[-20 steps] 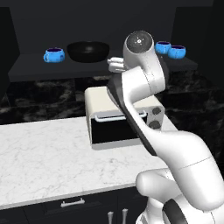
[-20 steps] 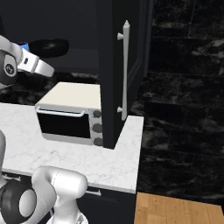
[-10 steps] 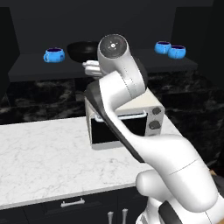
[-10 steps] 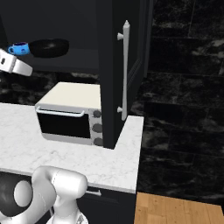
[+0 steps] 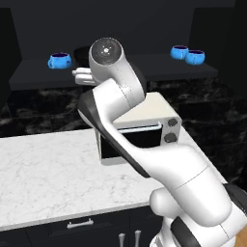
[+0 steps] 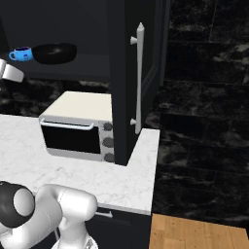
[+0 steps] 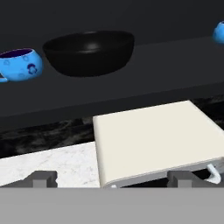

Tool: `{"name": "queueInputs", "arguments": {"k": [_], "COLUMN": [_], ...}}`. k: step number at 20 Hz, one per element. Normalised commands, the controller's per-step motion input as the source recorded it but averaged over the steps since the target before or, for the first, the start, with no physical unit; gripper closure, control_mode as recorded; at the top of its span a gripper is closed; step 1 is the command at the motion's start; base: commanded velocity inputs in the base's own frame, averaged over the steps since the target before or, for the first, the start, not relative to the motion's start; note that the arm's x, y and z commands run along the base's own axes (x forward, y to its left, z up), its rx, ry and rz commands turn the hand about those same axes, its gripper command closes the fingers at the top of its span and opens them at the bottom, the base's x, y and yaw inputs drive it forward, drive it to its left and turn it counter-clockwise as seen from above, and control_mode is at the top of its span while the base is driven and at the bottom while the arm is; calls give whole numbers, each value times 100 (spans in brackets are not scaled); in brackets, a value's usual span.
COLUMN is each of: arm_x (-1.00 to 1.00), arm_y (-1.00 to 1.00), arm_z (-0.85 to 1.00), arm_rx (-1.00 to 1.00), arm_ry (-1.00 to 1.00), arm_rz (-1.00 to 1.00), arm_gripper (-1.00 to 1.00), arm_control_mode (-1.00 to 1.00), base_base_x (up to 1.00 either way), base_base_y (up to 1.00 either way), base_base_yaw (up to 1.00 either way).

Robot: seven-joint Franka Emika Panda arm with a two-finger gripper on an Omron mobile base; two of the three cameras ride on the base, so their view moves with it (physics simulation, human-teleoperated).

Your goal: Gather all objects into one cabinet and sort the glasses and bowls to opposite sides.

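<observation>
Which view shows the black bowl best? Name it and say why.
The hand view: the bowl sits whole and close on the shelf, beside a blue cup. In the right base view it is small but unobstructed. In the left base view just a sliver peeks out from behind the arm.

A rendered home kitchen is shown. This is indicated by a white marble worktop on which a cream toaster oven with a dark glass door is set, above black base drawers with silver handles. Black marble walling and a matte-black open wall cabinet stocked with crockery are seen behind.
</observation>
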Motion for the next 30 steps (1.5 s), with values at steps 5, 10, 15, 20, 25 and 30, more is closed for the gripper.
{"name": "queueInputs", "arguments": {"k": [5,10,15,20,25,30], "arm_x": [26,47,10,19,38,17], "arm_y": [46,37,37,26,21,20], "arm_z": [-1,-3,0,0,0,1], "arm_rx": [0,0,0,0,0,0], "arm_ry": [1,1,-7,-16,-18,-6], "arm_rz": [7,13,9,1,0,-1], "arm_gripper": [-100,-100,-100,-100,-100,-100], "arm_control_mode": [-100,-100,-100,-100,-100,-100], "base_base_x": [0,0,0,0,0,0], "base_base_y": [0,0,0,0,0,0], "base_base_yaw": [0,0,0,0,0,0]}}
